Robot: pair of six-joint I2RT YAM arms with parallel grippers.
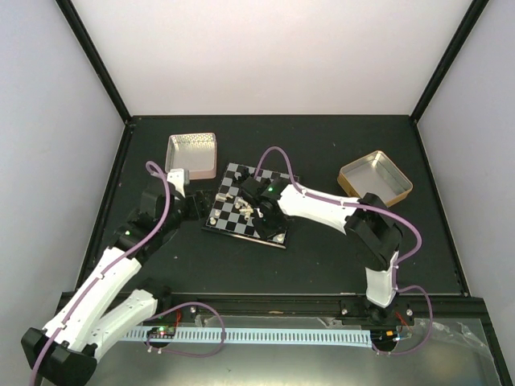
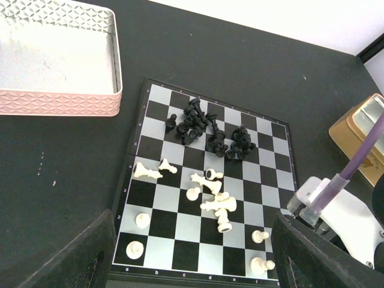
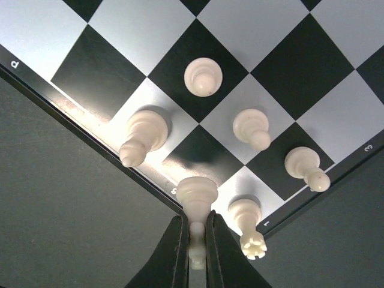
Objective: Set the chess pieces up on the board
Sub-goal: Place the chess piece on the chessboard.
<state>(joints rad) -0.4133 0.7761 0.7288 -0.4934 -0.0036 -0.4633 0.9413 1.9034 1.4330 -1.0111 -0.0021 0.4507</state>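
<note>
Right wrist view: the right fingers (image 3: 177, 255) are closed on the thin end of a cream-white chess piece (image 3: 196, 193), whose broad end points away from a corner of the board (image 3: 288, 66). The piece is at the board's dark edge. Five other white pieces (image 3: 203, 76) are near that corner, each on its own square, one with a notched crown just beside the fingers.

Left wrist view: the left fingers (image 2: 84, 258) stand wide apart and hold nothing; the board's near edge shows between them. The black pieces (image 2: 210, 135) lie heaped together on the far half of the board. White ones are scattered over the near half, several tipped over in the middle and a few upright along the near rows. A pink tin (image 2: 60, 102) sits on the dark surface (image 2: 54, 180) beyond the board's far left corner. A gold tin (image 2: 360, 141) is off to the right. Part of the right arm (image 2: 342, 222) shows at the board's near right corner.

Top view: the board lies tilted in the middle of the surface, between the two tins. The left fingers are just beside its left edge, and the right arm reaches over it.
</note>
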